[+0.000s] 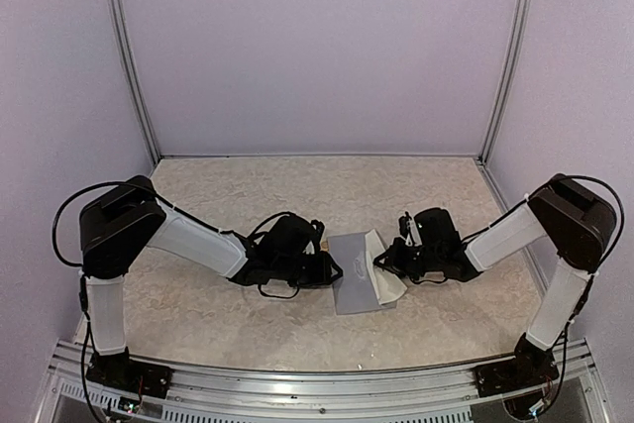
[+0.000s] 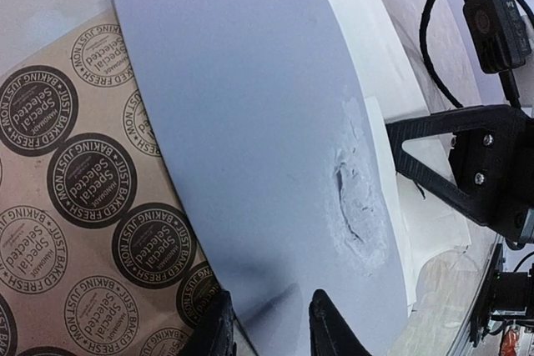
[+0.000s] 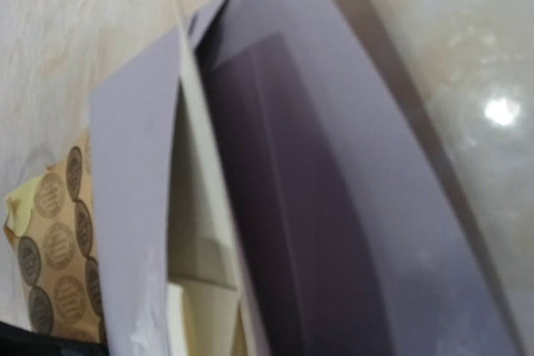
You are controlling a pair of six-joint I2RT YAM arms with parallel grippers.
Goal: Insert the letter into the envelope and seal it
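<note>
The grey-lavender envelope (image 1: 352,292) lies flat between my two grippers; it fills the left wrist view (image 2: 250,122). Its open flap, white inside (image 1: 386,279), stands at its right side. My left gripper (image 1: 335,269) is partly open, its fingertips (image 2: 329,327) resting at the envelope's near left edge. My right gripper (image 1: 381,263) holds the flap's edge at the envelope's mouth. Its fingers are hidden in its own view, where the letter (image 3: 196,206) runs edge-on between the envelope's front (image 3: 125,206) and the raised flap (image 3: 392,172).
A tan sheet of round brown stickers (image 2: 75,206) lies under the envelope's left side and also shows in the right wrist view (image 3: 58,239). The envelope's face has a torn, scuffed patch (image 2: 355,206). Lavender walls enclose the marbled table (image 1: 248,195).
</note>
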